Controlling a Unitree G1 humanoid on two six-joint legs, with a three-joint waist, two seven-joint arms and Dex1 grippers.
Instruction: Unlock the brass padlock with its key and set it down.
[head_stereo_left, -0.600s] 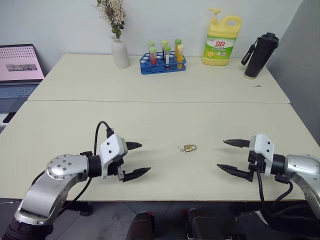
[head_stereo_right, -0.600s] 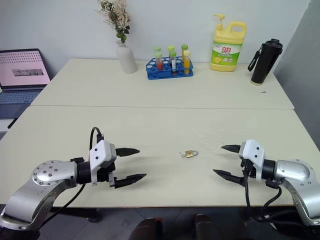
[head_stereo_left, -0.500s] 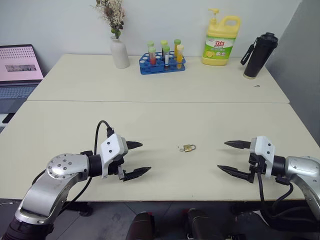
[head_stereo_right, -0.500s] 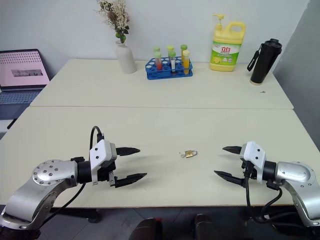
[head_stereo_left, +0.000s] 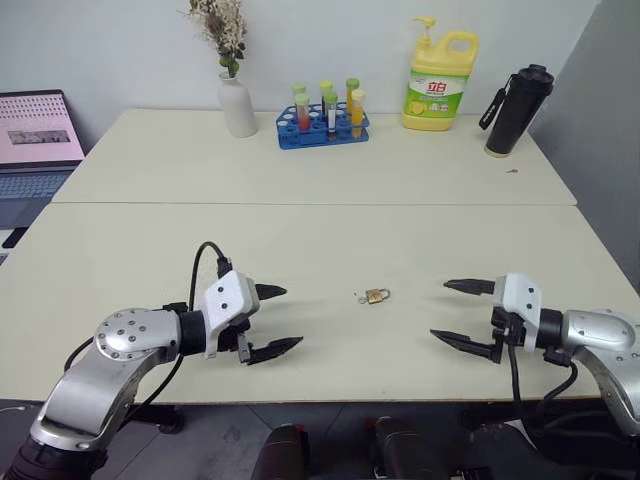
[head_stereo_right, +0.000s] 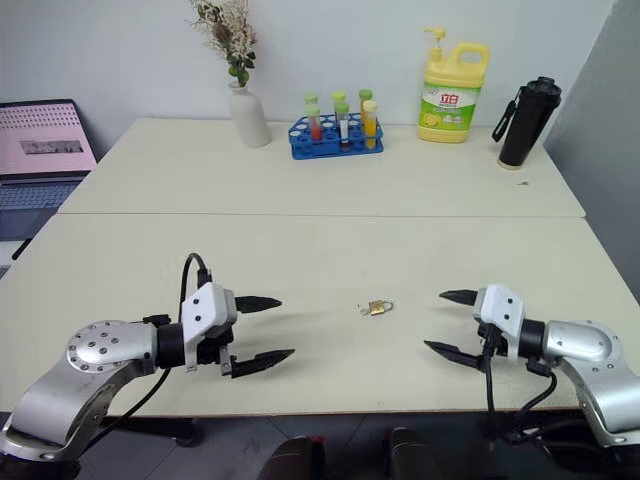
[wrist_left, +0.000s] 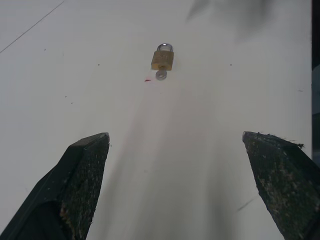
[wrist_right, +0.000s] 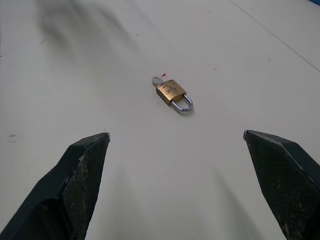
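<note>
waiting wide over a lone padlock

lying across the scene, the tabletop (head_stereo_left: 420, 240) is a pale cream surface made of two slabs, with a seam running side to side between its near and far halves. along the far edge stand a yellow detergent bottle (head_stereo_left: 438, 67), a black flask (head_stereo_left: 510, 97) near the far right corner, a white vase (head_stereo_left: 238, 104) with dried flowers, and a blue rack of test tubes (head_stereo_left: 325, 115) between vase and bottle. beyond the far left corner a laptop (head_stereo_left: 32, 140) sits open.

the left gripper (head_stereo_left: 279, 320) hovers over the near edge, left of the middle, its two black fingers (wrist_left: 82, 177) spread wide and holding nothing. the right gripper (head_stereo_left: 460, 313) hovers over the near edge toward the right, likewise spread wide and empty. the two point inward, toward each other.

the brass padlock (head_stereo_left: 377, 295) lies flat on the near half of the tabletop, roughly midway between the two grippers and a little farther from the near edge than their tips. it is well apart from both, touching neither. in each wrist view it sits ahead of the fingers, about centred in the gap between them. its silver shackle (wrist_right: 182, 104) looks closed.

the key (wrist_right: 157, 80) shows as a small silvery piece at the padlock's bottom end, opposite the shackle, touching the body; whether it is seated in the lock cannot be told.
</note>
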